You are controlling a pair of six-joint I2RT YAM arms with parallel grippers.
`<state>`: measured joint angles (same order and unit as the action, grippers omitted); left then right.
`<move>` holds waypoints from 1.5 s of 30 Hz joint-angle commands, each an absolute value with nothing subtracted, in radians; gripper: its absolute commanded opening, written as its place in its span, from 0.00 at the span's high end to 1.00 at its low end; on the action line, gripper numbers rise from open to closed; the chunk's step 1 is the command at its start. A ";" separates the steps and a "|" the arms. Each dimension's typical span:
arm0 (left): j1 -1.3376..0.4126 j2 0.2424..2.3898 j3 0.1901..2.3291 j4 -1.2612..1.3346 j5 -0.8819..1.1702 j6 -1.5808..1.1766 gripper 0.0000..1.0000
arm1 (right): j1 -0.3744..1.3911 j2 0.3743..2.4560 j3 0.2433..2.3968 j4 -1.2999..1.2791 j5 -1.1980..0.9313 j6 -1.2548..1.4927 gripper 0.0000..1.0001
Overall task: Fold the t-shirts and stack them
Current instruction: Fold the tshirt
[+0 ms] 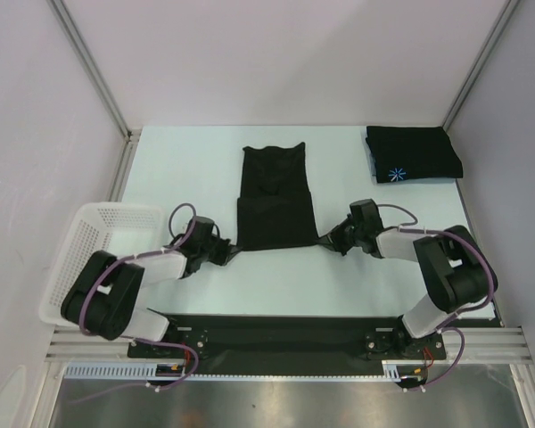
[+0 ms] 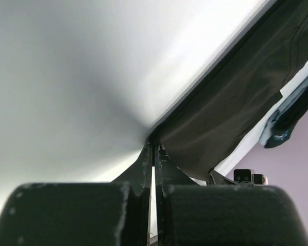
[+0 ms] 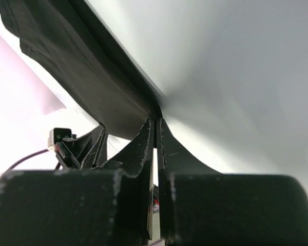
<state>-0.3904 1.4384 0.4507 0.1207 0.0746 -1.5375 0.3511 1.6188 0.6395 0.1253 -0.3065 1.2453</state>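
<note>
We hold the shirt (image 1: pixel 275 209) in the middle of the table (image 1: pixel 178 169) by its two near corners. Our left gripper (image 2: pixel 153 148) is pinched tight on the left corner, and our right gripper (image 3: pixel 156 119) is pinched tight on the right one, both low by the table top. We grip both corners at once so the edge pulls straight and the cloth does not bunch when we fold it. The shirt looks partly folded — narrow, no sleeves sticking out. A folded shirt (image 1: pixel 414 153) with a blue star lies far right — we think ours goes on it. The basket (image 1: pixel 89 241) sits left.
</note>
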 commanded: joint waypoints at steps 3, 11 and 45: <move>-0.388 1.286 0.351 0.011 0.080 -1.461 1.00 | 0.388 1.487 0.525 0.071 -0.267 1.258 1.00; -0.425 1.091 0.227 -0.095 0.089 -1.443 1.00 | 0.492 1.269 0.335 0.032 -0.210 1.331 1.00; -0.276 1.804 1.323 -0.275 0.359 -0.997 1.00 | 0.247 1.790 1.219 -0.328 -0.416 0.933 1.00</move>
